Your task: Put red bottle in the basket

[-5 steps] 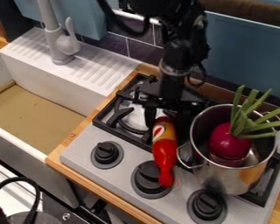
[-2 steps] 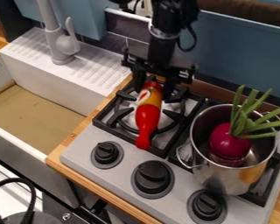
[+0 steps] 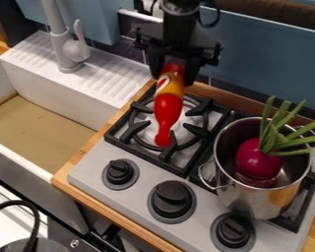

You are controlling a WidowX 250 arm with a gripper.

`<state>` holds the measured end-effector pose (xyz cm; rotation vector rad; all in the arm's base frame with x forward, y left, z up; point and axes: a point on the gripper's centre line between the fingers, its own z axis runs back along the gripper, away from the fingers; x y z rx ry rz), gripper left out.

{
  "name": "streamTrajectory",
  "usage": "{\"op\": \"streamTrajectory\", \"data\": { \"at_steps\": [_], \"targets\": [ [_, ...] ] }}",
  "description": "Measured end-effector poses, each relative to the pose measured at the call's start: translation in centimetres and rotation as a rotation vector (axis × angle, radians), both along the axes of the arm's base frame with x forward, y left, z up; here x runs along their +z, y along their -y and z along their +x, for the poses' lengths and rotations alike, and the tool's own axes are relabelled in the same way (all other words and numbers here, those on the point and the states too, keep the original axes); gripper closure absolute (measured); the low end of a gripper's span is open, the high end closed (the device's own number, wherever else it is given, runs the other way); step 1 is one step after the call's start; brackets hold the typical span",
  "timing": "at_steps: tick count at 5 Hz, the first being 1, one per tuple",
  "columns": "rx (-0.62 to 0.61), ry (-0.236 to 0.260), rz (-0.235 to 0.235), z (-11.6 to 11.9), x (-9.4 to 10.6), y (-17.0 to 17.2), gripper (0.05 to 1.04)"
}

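Gripper [image 3: 174,70] is closed on the red bottle [image 3: 168,107] at its wide end, one finger each side, in the upper mid area. Bottle slants w/ its narrow tip at approx. 6 o'clock, over the left burner [image 3: 188,129]; can't tell how much gap is under the tip. Knobs [image 3: 171,199] further out at 6, metal pot [image 3: 249,198] at 5 w/ a purple veg [image 3: 259,160] & green stalks [image 3: 286,137] in it. Sink [image 3: 45,120] at 8, tap [image 3: 67,47] between 9 & 10. Step in hand, I'd judge: carry to basket. Grip's at one end only, so the long free end could swing or twist: go slow, no jerks. Get tip well clear of the burner grate before any sideways move; avoid pot rim & stalks. At basket, centre the whole bottle, not just the gripper, lower gently, then release.
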<state>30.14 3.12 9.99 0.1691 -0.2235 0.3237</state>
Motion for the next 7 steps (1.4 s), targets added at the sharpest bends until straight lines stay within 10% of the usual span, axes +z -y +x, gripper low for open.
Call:
{"op": "streamTrajectory", "data": {
  "at_steps": [3,7],
  "targets": [
    [0.024,0.113,-0.05,1.5,2.9,7.3,0.481],
    [-0.034,0.192,0.02,1.8,1.5,10.8,0.481]
  ]
}}
